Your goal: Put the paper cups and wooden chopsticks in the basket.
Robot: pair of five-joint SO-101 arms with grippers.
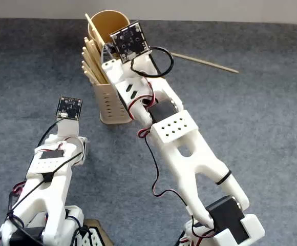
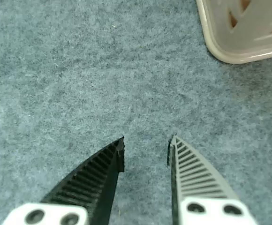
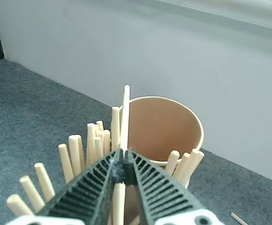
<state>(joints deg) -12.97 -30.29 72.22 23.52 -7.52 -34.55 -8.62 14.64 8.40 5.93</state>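
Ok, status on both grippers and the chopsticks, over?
Right gripper shut on a chopstick over the basket; paper cup and other chopsticks inside. Left gripper open over the carpet. One loose chopstick beyond the basket. Nothing blocking.

Bare carpet (image 2: 79, 70) lies open under the left gripper (image 2: 146, 143). Upright chopsticks (image 3: 75, 154) and a paper cup (image 3: 164, 126) crowd beneath the right gripper (image 3: 122, 157).

No text, number or sign can be read. The right arm's circuit board (image 1: 130, 40), far on the table, and the left arm's circuit board (image 1: 69, 107), nearer on the left, carry tiny light marks, but these are too small to read.
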